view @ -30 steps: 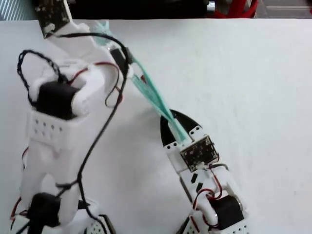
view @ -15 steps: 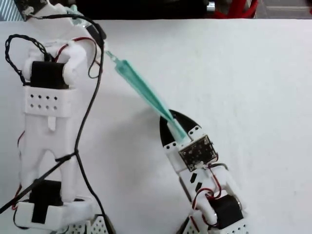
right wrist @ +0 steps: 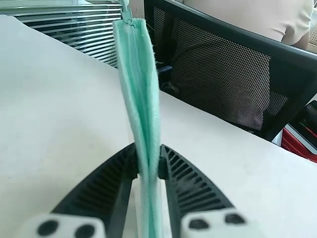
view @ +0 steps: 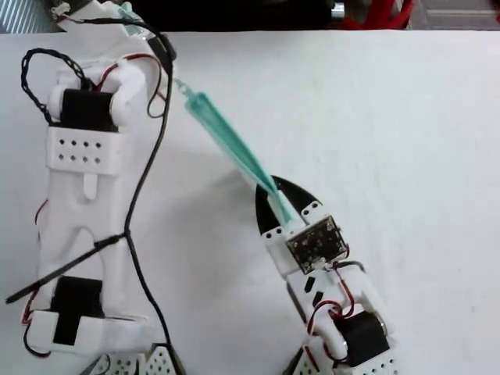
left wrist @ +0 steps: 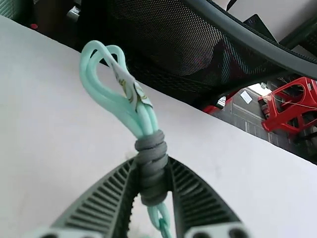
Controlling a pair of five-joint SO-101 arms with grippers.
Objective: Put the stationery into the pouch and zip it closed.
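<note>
– So, how to finish this zip cleanly?
– Keep the right gripper (right wrist: pixel 147 151) pinched hard on the near end of the pouch (view: pixel 226 139), stretched diagonally toward the far-left corner. Pull straight along that line with the left gripper (left wrist: pixel 151 163), clamped on the pull cord (left wrist: pixel 121 94).
– Changed since 1 s ago?
– Yep, swung the left arm over to the left edge and dragged the cord farther into the corner.

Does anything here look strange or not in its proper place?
The mint pouch does not lie flat: it is stretched edge-up between the right gripper, which pinches one end, and the left gripper, which pinches the pull cord at its grey knot. Nothing looks damaged.
</note>
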